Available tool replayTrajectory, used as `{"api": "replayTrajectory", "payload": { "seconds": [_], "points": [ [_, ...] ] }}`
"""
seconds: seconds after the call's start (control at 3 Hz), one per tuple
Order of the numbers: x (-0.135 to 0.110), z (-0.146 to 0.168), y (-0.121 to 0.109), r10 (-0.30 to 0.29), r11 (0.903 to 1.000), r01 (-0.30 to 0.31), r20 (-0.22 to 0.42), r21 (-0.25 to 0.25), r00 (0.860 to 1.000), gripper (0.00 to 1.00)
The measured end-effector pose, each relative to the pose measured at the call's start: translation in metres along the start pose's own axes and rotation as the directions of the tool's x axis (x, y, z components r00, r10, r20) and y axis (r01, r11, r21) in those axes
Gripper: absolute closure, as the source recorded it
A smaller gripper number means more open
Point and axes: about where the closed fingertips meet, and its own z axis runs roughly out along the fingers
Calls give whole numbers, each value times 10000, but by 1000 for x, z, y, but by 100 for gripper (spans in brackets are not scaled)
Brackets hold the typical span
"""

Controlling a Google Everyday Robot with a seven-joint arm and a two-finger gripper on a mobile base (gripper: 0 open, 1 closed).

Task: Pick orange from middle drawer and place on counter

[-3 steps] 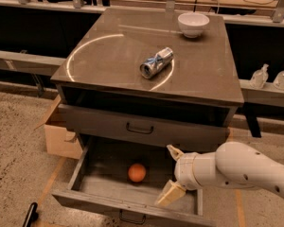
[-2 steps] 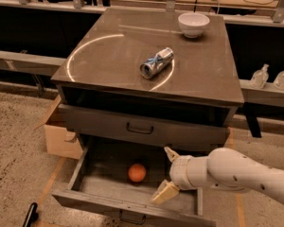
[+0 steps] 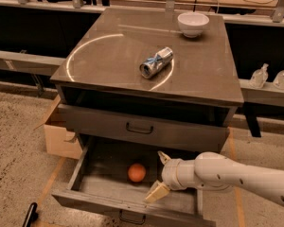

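Note:
The orange lies on the floor of the open middle drawer, near its middle. My gripper is inside the drawer, just to the right of the orange and apart from it. It is open, with one pale finger toward the back and the other finger toward the front. The white arm comes in from the right. The counter is the glossy grey-brown top above, with a curved light reflection.
A lying silver can and a white bowl are on the counter. A shut drawer front with a black handle is above the open drawer. A cardboard box stands at the cabinet's left. Two bottles stand on the right ledge.
My gripper has moved left inside the drawer, closer to the orange. The orange has not moved.

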Motion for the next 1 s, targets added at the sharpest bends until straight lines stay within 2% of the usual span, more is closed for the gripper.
{"api": "replayTrajectory", "payload": {
  "seconds": [0.33, 1.0],
  "points": [
    [7, 32, -2, 62, 9997, -62, -3, -219, 10000, 0],
    [9, 98, -14, 60, 9994, -54, 168, -349, 9998, 0]
  ]
}}
